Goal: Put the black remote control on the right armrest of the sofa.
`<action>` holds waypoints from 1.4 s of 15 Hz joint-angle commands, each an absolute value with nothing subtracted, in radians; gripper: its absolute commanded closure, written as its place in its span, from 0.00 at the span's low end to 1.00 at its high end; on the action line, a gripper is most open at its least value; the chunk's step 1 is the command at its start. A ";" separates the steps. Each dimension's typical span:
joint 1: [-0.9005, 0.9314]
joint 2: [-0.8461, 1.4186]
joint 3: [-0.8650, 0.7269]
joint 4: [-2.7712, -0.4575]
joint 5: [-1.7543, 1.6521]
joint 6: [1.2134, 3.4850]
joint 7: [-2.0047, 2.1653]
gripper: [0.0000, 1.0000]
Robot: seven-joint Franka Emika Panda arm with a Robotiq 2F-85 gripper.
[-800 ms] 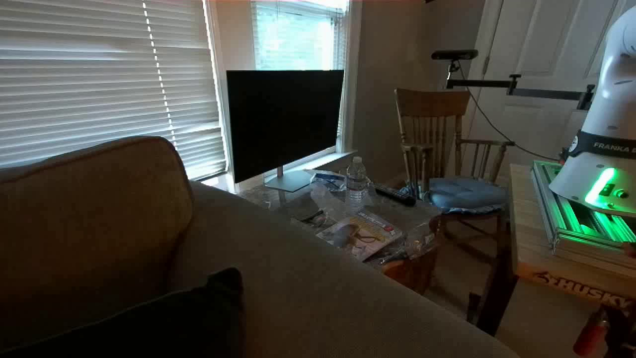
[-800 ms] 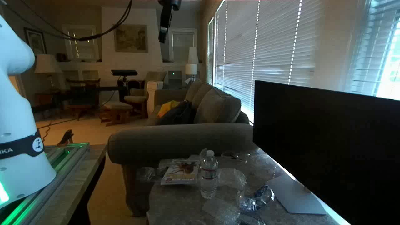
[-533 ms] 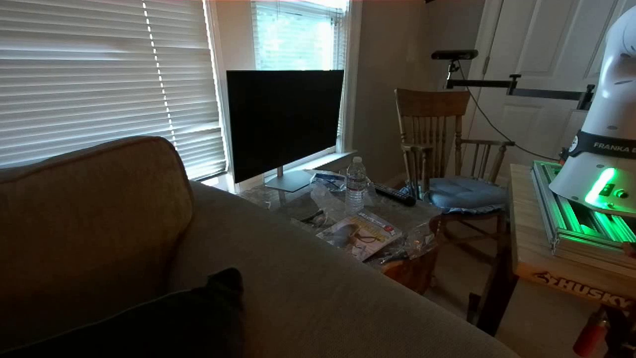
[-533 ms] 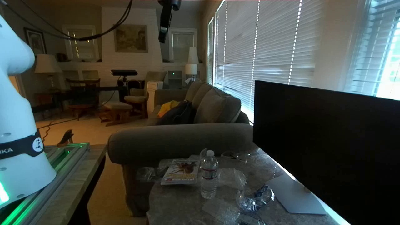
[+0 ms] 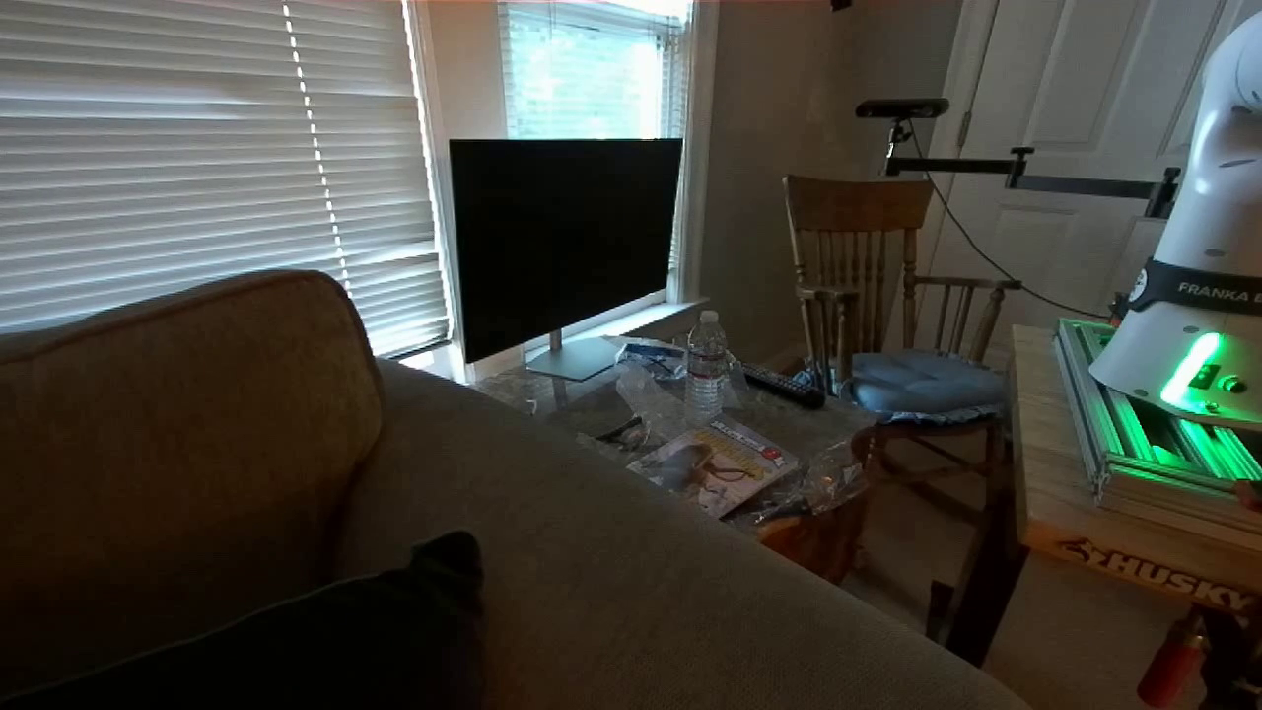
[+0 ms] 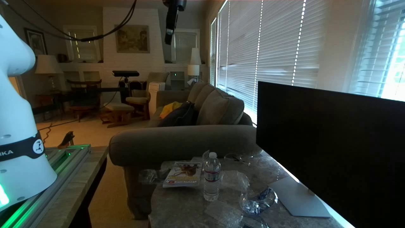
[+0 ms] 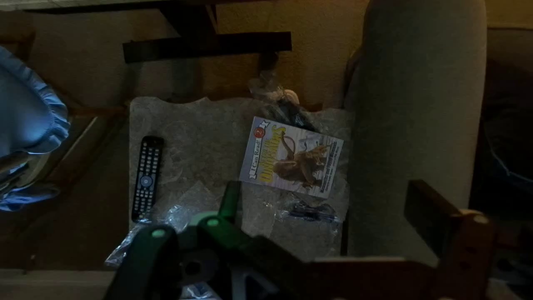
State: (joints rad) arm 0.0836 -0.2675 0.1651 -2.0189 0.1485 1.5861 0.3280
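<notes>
Cluttered tabletop [image 6: 177,205] beside the sofa [image 6: 220,107]

Black remote control [image 7: 148,179] lies buttons up along the tabletop's edge, on the side toward the wooden chair [image 5: 858,207] with its blue seat pad [image 5: 927,385]. Clear plastic wrapping [image 7: 177,214] rests near one end of it. A dinosaur book [image 7: 291,156] lies between the remote control and the right armrest [image 7: 416,104], which borders the opposite side of the tabletop. Well above, I see the gripper [image 7: 327,200], its two fingers [image 7: 431,216] spread far apart. On the same surface stand an upright water bottle [image 6: 211,188] and a large black TV screen [image 6: 326,152]. Farther out, white blinds [image 6: 269,47] hang behind the sofa, and the robot arm [image 6: 15,120] stands on green-lit rails [image 5: 1124,434] atop a wooden bench [image 5: 1045,424].
</notes>
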 commanded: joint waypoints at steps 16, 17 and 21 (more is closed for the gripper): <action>-0.047 -0.009 -0.030 -2.199 -0.061 2.064 0.187 0.00; -0.047 0.016 -0.034 -2.196 -0.049 2.078 0.184 0.00; -0.053 0.131 -0.057 -2.194 -0.056 2.180 0.232 0.00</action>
